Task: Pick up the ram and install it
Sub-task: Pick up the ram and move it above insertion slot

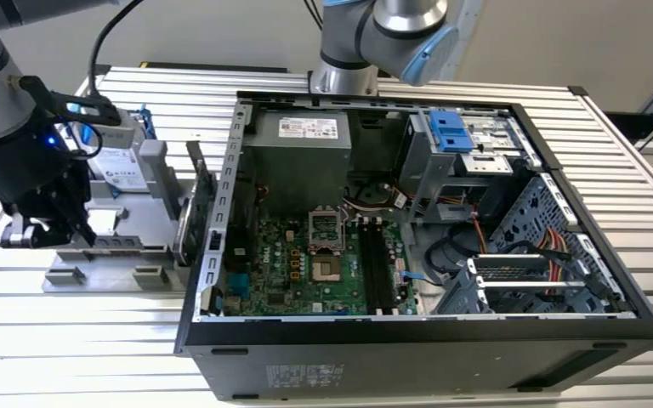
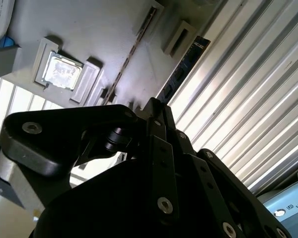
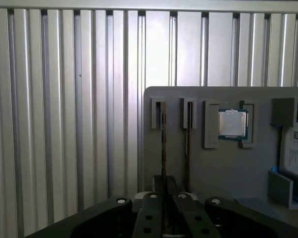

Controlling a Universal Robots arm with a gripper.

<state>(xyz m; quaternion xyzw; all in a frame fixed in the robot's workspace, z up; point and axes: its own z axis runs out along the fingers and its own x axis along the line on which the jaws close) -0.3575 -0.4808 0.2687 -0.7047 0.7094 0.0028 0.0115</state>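
The ram (image 3: 163, 139) is a thin strip held on edge in my gripper above the slot of the grey holder (image 3: 213, 168) closest to the slatted table. In the second wrist view the ram (image 2: 181, 69) looks bluish with dark chips. My gripper (image 3: 165, 186) is in line with this strip, and its black fingers are drawn together over the strip's near end. The fingertips of the gripper (image 2: 156, 106) meet that same end in the second wrist view. In the exterior view my gripper (image 1: 34, 238) hangs over the holder (image 1: 111, 255) at the exterior view's left.
A second thin strip (image 3: 187, 134) fills the neighbouring slot, beside a processor chip (image 3: 232, 123) and a hard drive (image 1: 122, 166). The open computer case (image 1: 417, 340) lies at centre, with its long memory slots (image 1: 374, 263) on the motherboard. Another arm's base (image 1: 343, 76) stands behind it.
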